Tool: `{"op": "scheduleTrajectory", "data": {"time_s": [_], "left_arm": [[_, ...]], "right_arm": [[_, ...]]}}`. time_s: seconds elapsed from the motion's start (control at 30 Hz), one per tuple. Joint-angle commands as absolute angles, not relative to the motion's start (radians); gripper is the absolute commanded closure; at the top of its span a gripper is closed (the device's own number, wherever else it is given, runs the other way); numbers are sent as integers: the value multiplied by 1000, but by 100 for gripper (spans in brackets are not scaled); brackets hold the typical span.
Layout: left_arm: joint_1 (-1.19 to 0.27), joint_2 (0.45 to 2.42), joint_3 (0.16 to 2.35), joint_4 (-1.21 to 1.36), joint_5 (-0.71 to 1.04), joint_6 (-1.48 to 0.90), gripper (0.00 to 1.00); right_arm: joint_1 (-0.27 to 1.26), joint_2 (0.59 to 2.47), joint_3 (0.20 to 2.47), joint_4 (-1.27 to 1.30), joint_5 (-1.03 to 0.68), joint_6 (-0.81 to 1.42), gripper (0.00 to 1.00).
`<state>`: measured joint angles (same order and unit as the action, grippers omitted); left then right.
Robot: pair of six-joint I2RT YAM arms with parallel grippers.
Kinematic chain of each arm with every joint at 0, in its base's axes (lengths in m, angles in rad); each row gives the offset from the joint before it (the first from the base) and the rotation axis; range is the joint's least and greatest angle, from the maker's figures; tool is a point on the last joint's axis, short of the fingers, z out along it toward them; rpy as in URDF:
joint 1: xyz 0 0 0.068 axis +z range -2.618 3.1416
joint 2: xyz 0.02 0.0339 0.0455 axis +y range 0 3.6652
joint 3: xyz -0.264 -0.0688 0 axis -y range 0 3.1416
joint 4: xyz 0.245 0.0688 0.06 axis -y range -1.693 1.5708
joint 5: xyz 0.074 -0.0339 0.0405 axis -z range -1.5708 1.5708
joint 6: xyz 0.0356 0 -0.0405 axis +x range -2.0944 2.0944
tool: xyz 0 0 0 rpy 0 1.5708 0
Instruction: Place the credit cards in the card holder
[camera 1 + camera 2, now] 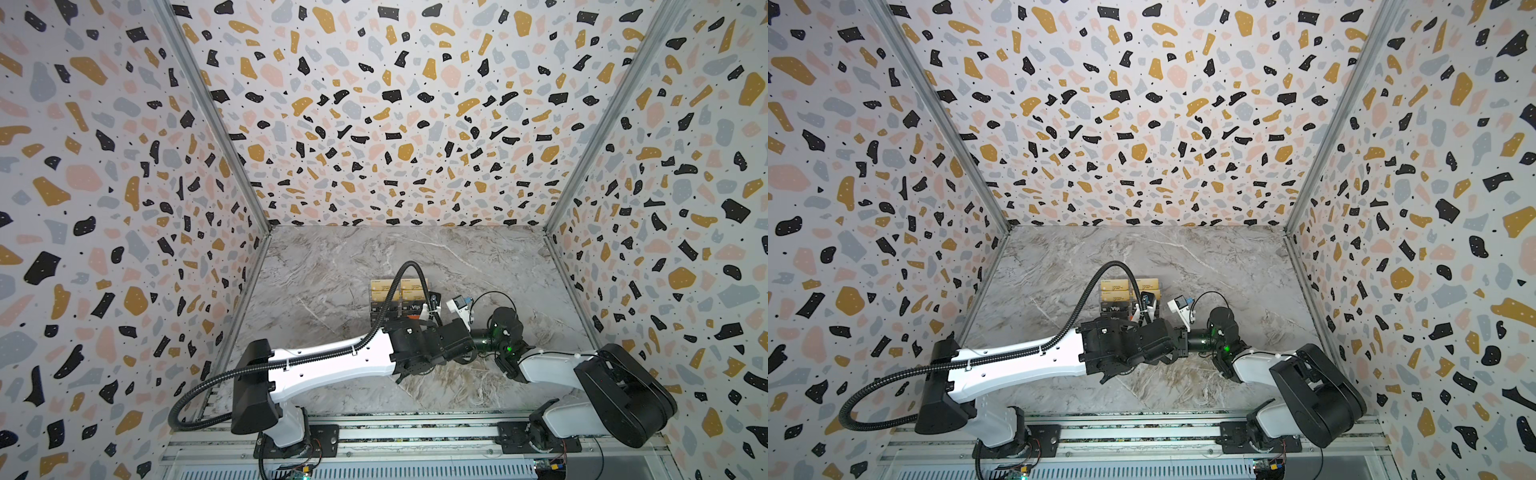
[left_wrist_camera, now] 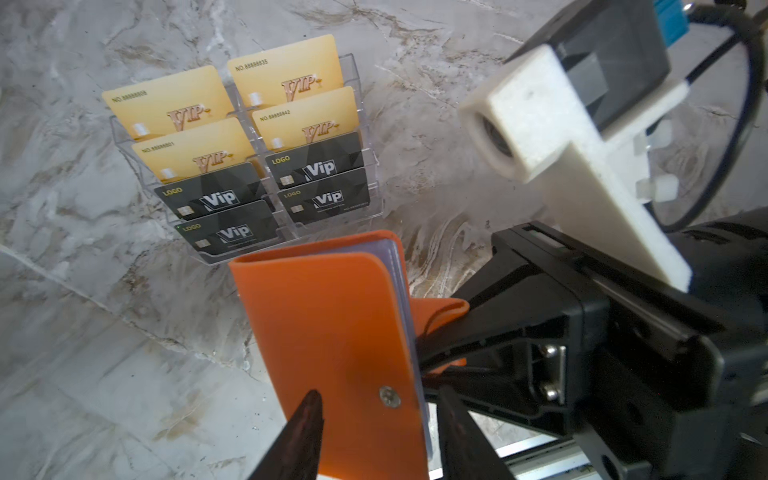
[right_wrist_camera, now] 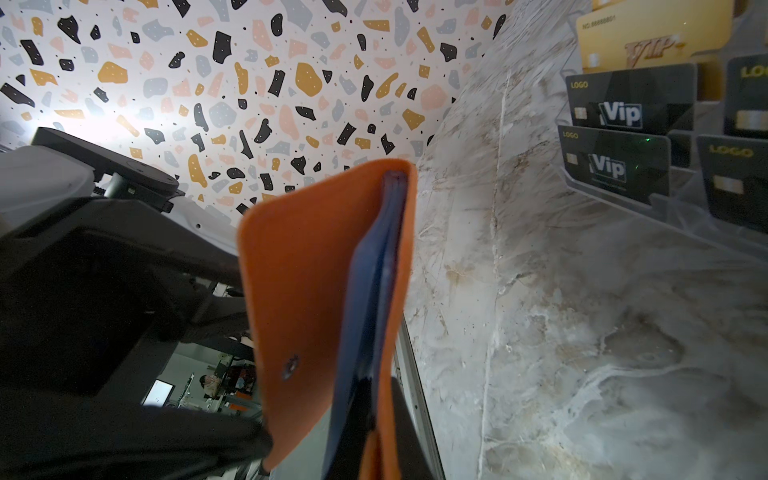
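Right fingers [image 2: 478, 332]: pinching card holder [image 2: 332, 324] by its strap [image 2: 440, 309].
Left fingers [image 2: 303, 432]: spread astride its snap [image 2: 390, 396].
Risk: strap may slip, holder drops.

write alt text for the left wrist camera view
An orange card holder fills the foreground, the right gripper shut on its flap and the left gripper open astride its snap edge. Behind it on the marble table, a clear tiered stand holds four gold cards and four black cards.

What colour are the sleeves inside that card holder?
Dark blue sleeves in the card holder, clearest in the right wrist view.
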<state>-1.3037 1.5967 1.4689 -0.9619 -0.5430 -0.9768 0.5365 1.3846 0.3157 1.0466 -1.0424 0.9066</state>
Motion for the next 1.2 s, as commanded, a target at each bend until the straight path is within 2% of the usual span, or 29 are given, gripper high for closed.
{"op": "scheduleTrajectory", "data": {"time_s": [0.0,0.6,0.73,0.93,1.17], "left_arm": [[-1316,1607,1497,-1035,-598,-998,56],[-1309,1556,1477,-1100,-618,-982,81],[-1278,1487,1411,-999,-545,-947,84],[-1199,1365,1269,-840,-409,-913,98],[-1123,1227,1085,-645,-260,-891,100]], "right_arm": [[531,1386,345,1064,-1052,889,100],[504,1396,325,1072,-1069,885,100],[503,1399,321,1064,-1069,879,100],[502,1398,312,1060,-1066,875,100],[502,1412,307,1052,-1069,870,100]]}}
